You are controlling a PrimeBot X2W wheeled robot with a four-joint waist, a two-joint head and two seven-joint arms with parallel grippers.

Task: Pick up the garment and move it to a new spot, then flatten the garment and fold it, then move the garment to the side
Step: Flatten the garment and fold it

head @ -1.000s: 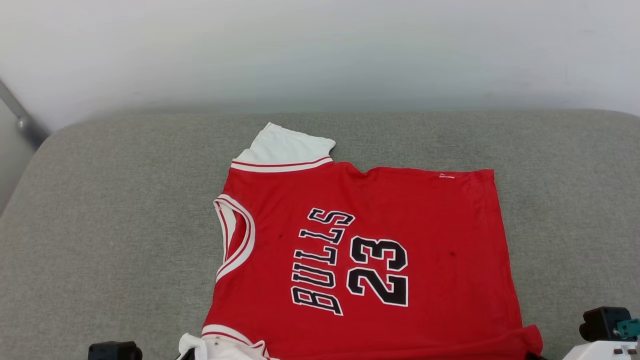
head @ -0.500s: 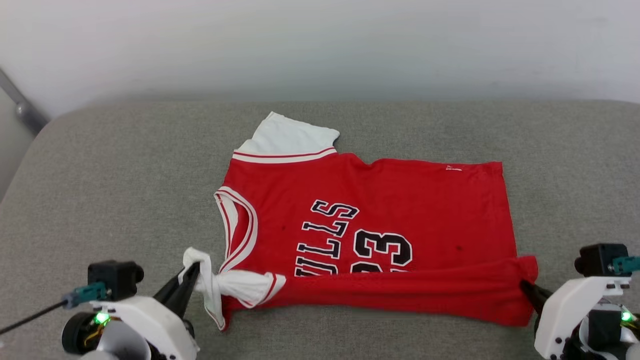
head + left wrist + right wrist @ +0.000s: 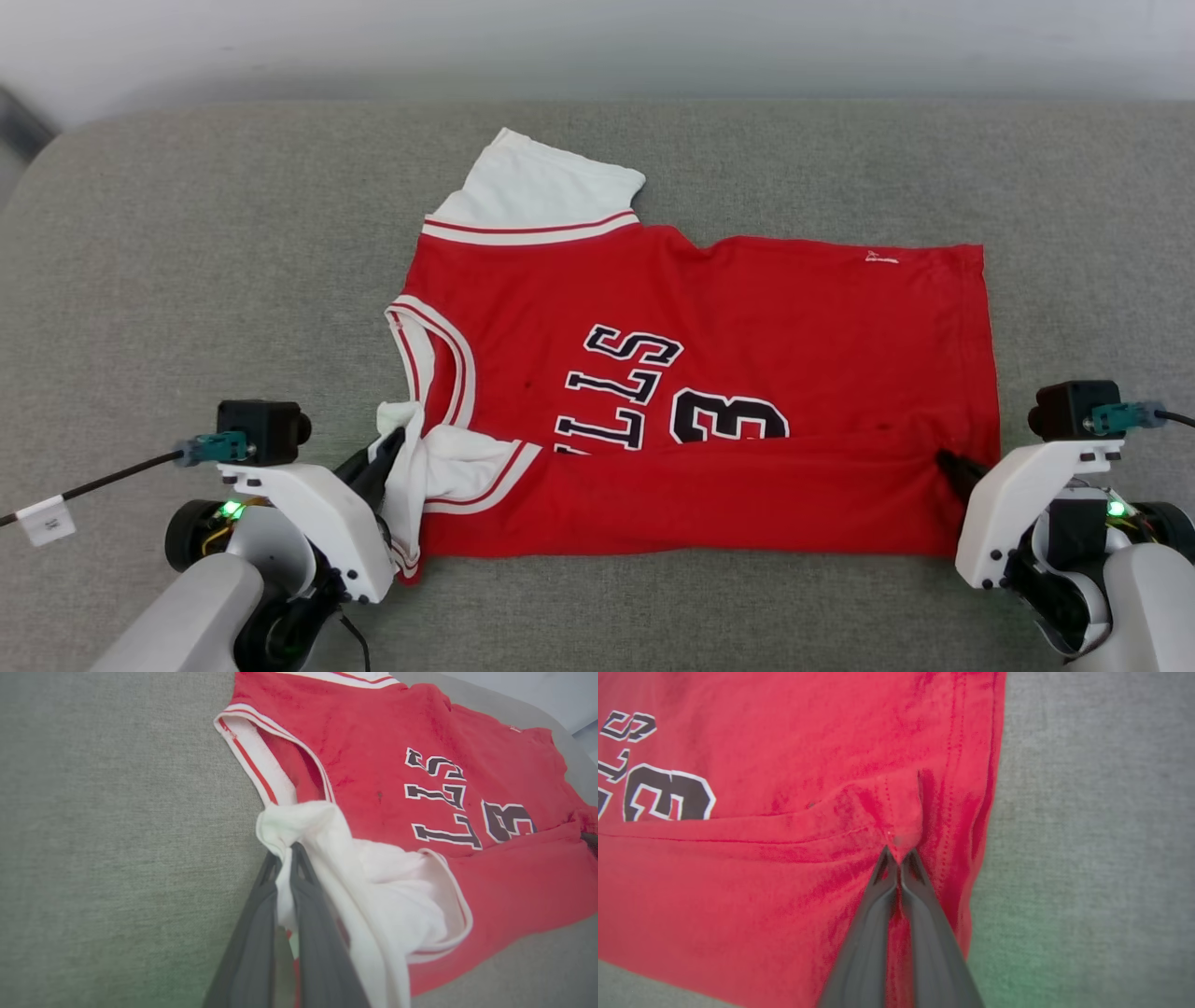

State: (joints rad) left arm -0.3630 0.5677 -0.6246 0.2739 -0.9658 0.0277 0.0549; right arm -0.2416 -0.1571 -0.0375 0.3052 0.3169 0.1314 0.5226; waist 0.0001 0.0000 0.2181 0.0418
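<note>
The left gripper [image 3: 394, 439] is sitting at the garment's [image 3: 794, 317] near-left corner, its two dark fingers [image 3: 261, 914] pressing together on a bunch of white sleeve cloth, while its white wrist [image 3: 308, 523] and grey forearm [image 3: 177, 616] are angling back and away from that corner. The right gripper [image 3: 945, 459] is pinching the garment's near-right corner, its fingers [image 3: 873, 914] meeting tip to tip on a small tuck of red hem, with its white wrist [image 3: 1013, 504] slanting away just off the garment's right edge. Both grippers are reaching in low from the garment's near side, one at each end.
</note>
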